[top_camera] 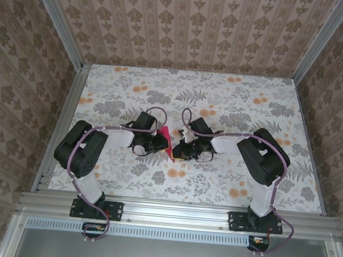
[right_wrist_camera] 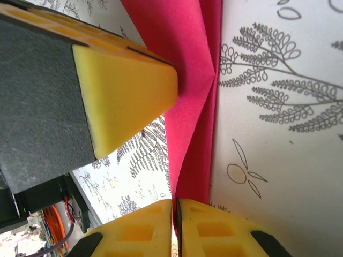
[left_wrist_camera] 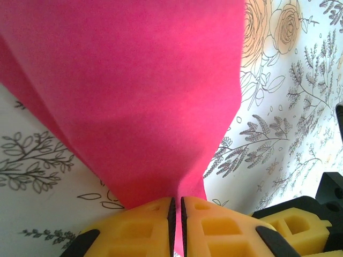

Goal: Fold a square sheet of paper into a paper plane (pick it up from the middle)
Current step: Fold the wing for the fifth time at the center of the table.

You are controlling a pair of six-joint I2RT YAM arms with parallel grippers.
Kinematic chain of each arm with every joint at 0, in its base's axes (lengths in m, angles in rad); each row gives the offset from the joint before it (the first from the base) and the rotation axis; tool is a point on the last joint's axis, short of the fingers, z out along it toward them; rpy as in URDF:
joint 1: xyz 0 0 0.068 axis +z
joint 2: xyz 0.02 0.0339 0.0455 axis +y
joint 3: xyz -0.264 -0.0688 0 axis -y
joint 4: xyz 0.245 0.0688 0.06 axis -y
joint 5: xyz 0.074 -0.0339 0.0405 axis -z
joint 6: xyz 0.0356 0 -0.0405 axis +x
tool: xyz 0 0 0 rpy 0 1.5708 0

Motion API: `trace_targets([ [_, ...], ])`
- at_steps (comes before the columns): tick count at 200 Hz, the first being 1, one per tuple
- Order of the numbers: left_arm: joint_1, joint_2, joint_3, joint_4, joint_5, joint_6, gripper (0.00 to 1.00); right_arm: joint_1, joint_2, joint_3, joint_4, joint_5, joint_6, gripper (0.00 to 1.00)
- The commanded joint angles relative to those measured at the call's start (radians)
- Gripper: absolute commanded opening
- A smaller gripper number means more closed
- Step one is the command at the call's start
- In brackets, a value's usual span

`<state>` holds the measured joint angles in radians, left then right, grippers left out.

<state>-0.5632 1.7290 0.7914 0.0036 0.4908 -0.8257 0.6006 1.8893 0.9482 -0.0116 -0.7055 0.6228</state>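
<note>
Top view: both arms are bent inward, with the left gripper (top_camera: 158,141) and right gripper (top_camera: 177,148) meeting nose to nose at mid-table and the pink sheet (top_camera: 168,139) between them. Left wrist: the jaws are pressed together on the sheet's near edge, and the paper fans away from the fingertips. Right wrist: the jaws are likewise pinched on the folded sheet, with a yellow finger of the left gripper touching it farther along.

blocked: mid-table, left tool (left_wrist_camera: 177,227), right tool (right_wrist_camera: 174,227), pink sheet (left_wrist_camera: 134,80) | free: far table (top_camera: 223,88)

Left arm (top_camera: 82,151), right arm (top_camera: 265,158): elbows up, wrists turned inward. Left gripper (left_wrist_camera: 177,203), right gripper (right_wrist_camera: 174,206) near each other, jaws pressed closed.
</note>
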Motion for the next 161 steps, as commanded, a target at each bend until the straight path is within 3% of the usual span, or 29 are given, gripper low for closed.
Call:
trace_targets([
  [1, 0.003, 0.026, 0.003, -0.062, -0.044, 0.022, 0.15, 0.007, -0.029, -0.024, -0.049, 0.006, -0.022, 0.09],
  [103, 0.005, 0.021, 0.010, -0.076, -0.051, 0.022, 0.15, 0.022, 0.011, 0.001, -0.146, 0.065, -0.092, 0.06],
  [161, 0.006, 0.027, 0.013, -0.089, -0.057, 0.023, 0.15, 0.028, -0.054, -0.002, -0.177, 0.127, -0.099, 0.11],
])
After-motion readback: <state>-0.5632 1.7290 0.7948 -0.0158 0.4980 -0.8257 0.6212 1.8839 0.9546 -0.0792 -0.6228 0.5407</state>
